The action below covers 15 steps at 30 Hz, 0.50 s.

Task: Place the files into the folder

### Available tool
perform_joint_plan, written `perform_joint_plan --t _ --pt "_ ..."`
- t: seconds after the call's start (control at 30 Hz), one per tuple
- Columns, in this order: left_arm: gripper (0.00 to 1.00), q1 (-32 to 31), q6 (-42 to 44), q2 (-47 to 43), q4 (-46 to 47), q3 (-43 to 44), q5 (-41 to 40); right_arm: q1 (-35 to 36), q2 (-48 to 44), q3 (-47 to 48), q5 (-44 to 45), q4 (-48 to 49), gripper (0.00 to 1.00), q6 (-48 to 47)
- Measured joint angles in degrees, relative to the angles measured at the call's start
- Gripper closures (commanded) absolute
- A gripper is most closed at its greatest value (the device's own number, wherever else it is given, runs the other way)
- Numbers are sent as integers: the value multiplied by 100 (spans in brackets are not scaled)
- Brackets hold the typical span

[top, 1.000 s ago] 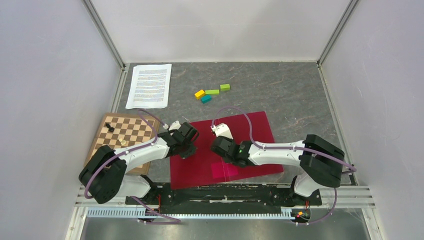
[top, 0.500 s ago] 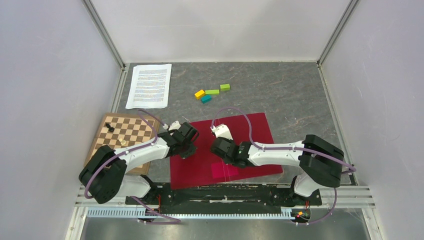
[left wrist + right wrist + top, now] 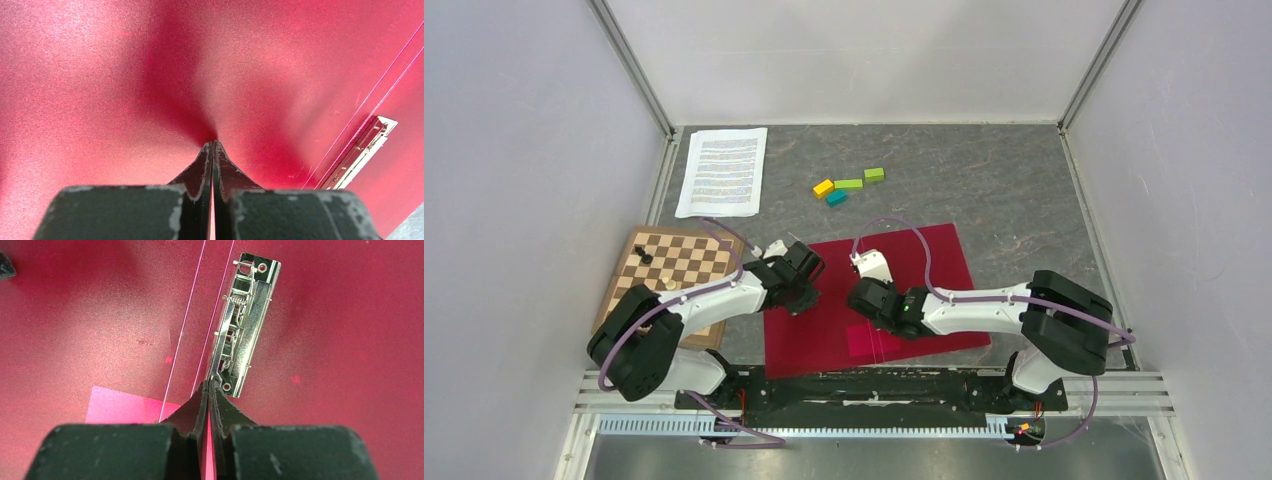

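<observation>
Grey marbled table [image 3: 1024, 180] boxed in by pale walls. At its near middle, the folder [image 3: 934, 265], lying flat with the metal clip [image 3: 243, 320] bared, so judged open. Pressing on its red inside: left gripper [image 3: 212, 147] and right gripper [image 3: 208, 385], each clenched tip to tip, grasping nothing visible. Well beyond the folder's far-left corner, the files [image 3: 722, 171], untouched. Just left of the folder, a chessboard [image 3: 674, 262]. Past its far edge, coloured blocks [image 3: 848, 184]. Probably holding the folder flat and open. Next: the right gripper unclenching briefly and closing again, still at the folder.
</observation>
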Motion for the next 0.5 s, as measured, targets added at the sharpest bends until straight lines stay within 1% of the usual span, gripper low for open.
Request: perform_joint_plan --t 0.5 --pt "98 13 -31 219 -31 138 22 -13 -66 -249 186 282 98 214"
